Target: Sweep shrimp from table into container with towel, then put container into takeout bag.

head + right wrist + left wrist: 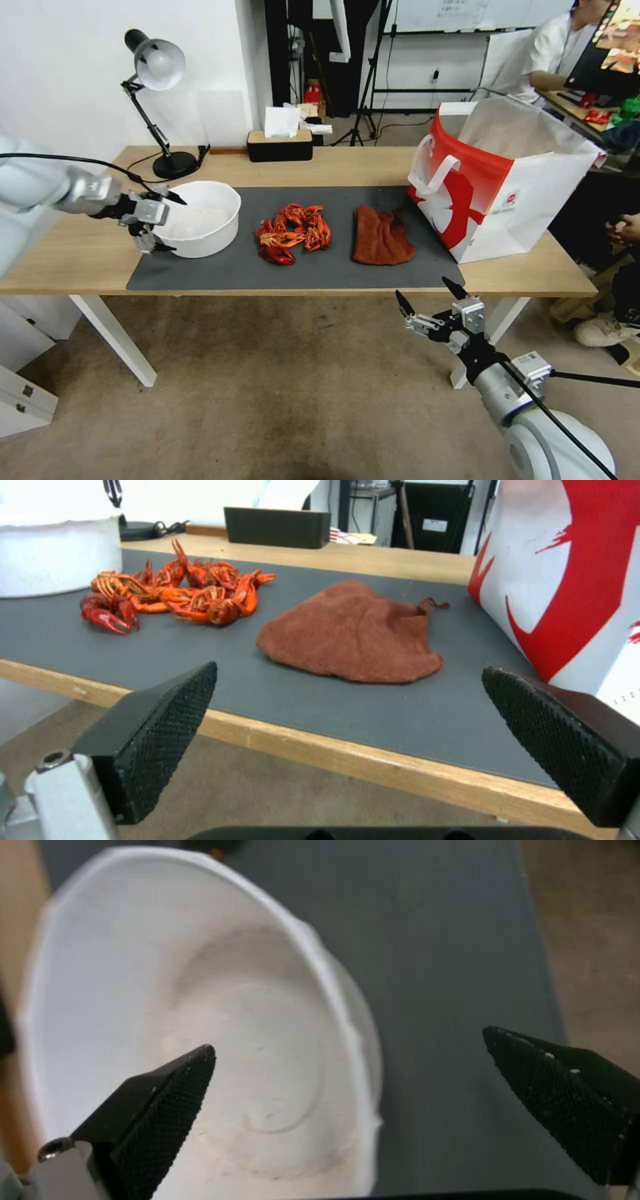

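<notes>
Here's the worktop (80, 257), long and pale wood, with a dark grey mat (333, 267) laid across its middle. Biggest thing on it is the takeout bag (527, 193), white with a red design, standing upright and open at the mat's right end, one corner over the mat. Over on the left end of the mat sits the container (203, 217), a round white bowl, upright, nothing red in it as seen from the left wrist view. Between bowl and bag lies the towel (381, 237), rust-red and rumpled, flat on the mat, near the bag but apart from it. Just left of it, the shrimp (293, 233) in a bright orange heap, separate from both towel and bowl. Now the arms: the left pincer (160, 223) is right at the container's left side, fingers spread wide, one tip over the bowl's rim and the other outside the wall; I can't tell whether either touches it. The right pincer (427, 300) hangs higher than and in front of the worktop's front edge, fingers wide apart, holding nothing, facing the towel.
</notes>
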Robot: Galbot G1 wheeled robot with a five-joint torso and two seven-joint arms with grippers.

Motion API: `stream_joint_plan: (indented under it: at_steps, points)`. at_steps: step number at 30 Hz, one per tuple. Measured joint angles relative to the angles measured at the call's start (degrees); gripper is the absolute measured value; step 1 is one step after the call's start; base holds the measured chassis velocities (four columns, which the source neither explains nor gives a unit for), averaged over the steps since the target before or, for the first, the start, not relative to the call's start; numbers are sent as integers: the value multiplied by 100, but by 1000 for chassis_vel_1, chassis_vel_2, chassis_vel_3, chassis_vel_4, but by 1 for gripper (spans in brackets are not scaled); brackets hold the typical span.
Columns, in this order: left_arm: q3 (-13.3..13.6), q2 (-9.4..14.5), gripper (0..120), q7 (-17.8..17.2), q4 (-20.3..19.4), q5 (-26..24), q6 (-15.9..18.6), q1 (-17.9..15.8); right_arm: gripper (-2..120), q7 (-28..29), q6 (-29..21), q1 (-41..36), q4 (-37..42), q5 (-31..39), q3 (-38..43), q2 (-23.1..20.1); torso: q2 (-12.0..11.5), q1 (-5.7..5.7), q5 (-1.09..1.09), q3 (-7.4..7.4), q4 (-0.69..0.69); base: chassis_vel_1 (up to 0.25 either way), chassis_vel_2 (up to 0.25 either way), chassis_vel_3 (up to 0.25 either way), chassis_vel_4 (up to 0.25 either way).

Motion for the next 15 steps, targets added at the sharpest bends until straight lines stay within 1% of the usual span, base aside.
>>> stream_joint_plan:
  at_steps: [1,2,3,4,6,7,9,10,12,13,15]
  points:
    - [95,-33,100,44,83,26,-16,-74,100,2,0,0,0,0,0,6,0,0,0,0,0,0,0,0,0]
    - [235,-103,100,64,247,83,-40,-197,100,5,0,2,-6,0,-3,18,0,0,0,0,0,0,0,0,0]
    - [311,-148,100,62,352,108,-51,-271,100,6,0,7,-13,0,-8,25,0,0,0,0,0,0,0,0,0]
    - [311,-148,100,62,352,108,-51,-271,100,6,0,7,-13,0,-8,25,0,0,0,0,0,0,0,0,0]
    - [485,-266,100,17,619,157,-77,-461,100,11,0,20,-50,-6,-20,35,0,0,1,0,0,0,0,0,0]
    - [485,-266,100,17,619,157,-77,-461,100,11,0,20,-50,-6,-20,35,0,0,1,0,0,0,0,0,0]
    - [634,-372,100,-10,836,199,-105,-601,100,21,0,29,-84,-11,-23,37,0,0,0,0,0,0,0,0,0]
    - [634,-372,100,-10,836,199,-105,-601,100,21,0,29,-84,-11,-23,37,0,0,0,0,0,0,0,0,0]
    - [752,-466,100,-19,1002,245,-130,-709,100,46,0,38,-107,-13,-25,38,0,0,0,0,0,0,0,0,0]
    - [752,-466,100,-19,1002,245,-130,-709,100,46,0,38,-107,-13,-25,38,0,0,0,0,0,0,0,0,0]
    - [864,-573,100,-12,1132,338,-177,-795,100,74,0,49,-138,-13,-26,40,0,0,1,0,-1,0,0,0,0]
